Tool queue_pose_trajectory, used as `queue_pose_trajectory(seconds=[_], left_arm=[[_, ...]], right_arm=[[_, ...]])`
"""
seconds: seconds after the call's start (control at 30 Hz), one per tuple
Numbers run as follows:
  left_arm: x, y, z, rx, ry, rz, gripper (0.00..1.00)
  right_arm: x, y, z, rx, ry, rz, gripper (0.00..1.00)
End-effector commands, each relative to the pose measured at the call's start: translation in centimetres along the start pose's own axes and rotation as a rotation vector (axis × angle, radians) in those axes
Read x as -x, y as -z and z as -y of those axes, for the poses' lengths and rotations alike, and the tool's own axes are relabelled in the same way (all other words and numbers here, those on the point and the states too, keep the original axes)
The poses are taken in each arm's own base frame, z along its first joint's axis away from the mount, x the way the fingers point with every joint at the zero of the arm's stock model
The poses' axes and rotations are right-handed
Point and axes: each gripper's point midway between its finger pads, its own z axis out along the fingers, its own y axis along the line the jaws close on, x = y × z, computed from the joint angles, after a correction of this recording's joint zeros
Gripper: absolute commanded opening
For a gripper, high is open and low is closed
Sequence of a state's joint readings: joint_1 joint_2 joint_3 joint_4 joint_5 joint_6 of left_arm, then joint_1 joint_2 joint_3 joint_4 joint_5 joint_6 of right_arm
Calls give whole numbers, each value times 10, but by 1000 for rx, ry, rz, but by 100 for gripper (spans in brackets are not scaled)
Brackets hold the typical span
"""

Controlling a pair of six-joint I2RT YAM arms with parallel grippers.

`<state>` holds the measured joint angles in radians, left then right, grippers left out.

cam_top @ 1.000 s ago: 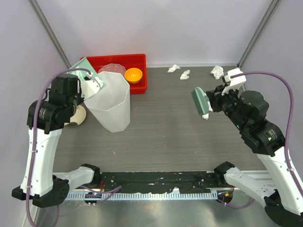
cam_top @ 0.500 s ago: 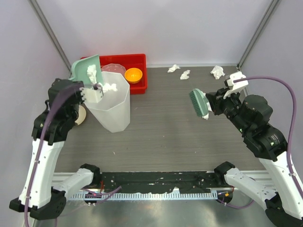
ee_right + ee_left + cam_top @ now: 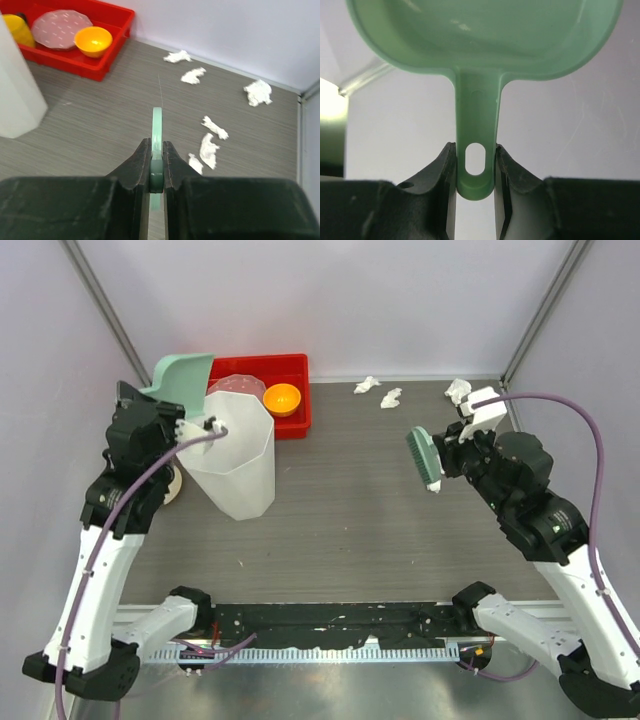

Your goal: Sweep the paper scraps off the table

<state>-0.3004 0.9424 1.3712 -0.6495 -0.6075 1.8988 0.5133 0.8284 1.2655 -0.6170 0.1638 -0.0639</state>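
My left gripper (image 3: 205, 423) is shut on the handle of a green dustpan (image 3: 185, 375), held tilted up over the rim of the white faceted bin (image 3: 240, 455). In the left wrist view the fingers (image 3: 447, 165) clamp the handle (image 3: 476, 150) and the pan (image 3: 485, 30) looks empty. My right gripper (image 3: 447, 455) is shut on a green brush (image 3: 424, 458), held above the table (image 3: 350, 510). Paper scraps lie at the far right: three in the top view (image 3: 367, 384) (image 3: 391, 397) (image 3: 458, 391), several in the right wrist view (image 3: 193, 75) (image 3: 258, 92) (image 3: 208, 149), ahead and right of the brush (image 3: 157, 125).
A red tray (image 3: 290, 425) at the back left holds an orange bowl (image 3: 282, 398) and a pink disc (image 3: 61, 27). A pale round object (image 3: 170, 485) sits left of the bin. Metal posts and grey walls ring the table.
My left arm has swung the dustpan up and tipped it over the bin. The white wads seen on the pan half a second ago are gone from it. The right arm shifted slightly.
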Motion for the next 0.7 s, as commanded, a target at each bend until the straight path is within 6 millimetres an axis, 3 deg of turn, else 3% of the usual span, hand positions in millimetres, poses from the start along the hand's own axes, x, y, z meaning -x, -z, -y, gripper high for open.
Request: queue_pose_trajectory(seconds=[0.0, 0.03, 0.07, 0.1, 0.17, 0.2, 0.3, 0.43, 0.63, 0.67], left_arm=[[-42, 8, -63, 178, 413, -100, 0], [-41, 8, -64, 173, 583, -80, 0], [-47, 10, -84, 198, 671, -54, 0], [-40, 9, -77, 143, 712, -22, 0], [-36, 16, -88, 143, 904, 59, 0], [-19, 8, -78, 61, 909, 83, 0], [15, 8, -70, -40, 1021, 190, 0], [76, 17, -70, -170, 1184, 389, 0], [171, 48, -51, -525, 1310, 669, 0], [180, 49, -47, -556, 1312, 686, 0]], right_arm=[[-15, -15, 34, -194, 86, -32, 1], [-28, -21, 38, -215, 136, -66, 1], [-35, -26, 44, -254, 166, -92, 1], [-38, -29, 48, -271, 189, -102, 1], [-50, -35, 54, -292, 277, -145, 1], [-53, -40, 58, -315, 312, -157, 1], [-78, -56, 61, -284, 451, -232, 1], [-118, -73, 55, -197, 568, -300, 1], [-129, -92, 61, -158, 620, -258, 1], [-133, -96, 71, -172, 606, -268, 1]])
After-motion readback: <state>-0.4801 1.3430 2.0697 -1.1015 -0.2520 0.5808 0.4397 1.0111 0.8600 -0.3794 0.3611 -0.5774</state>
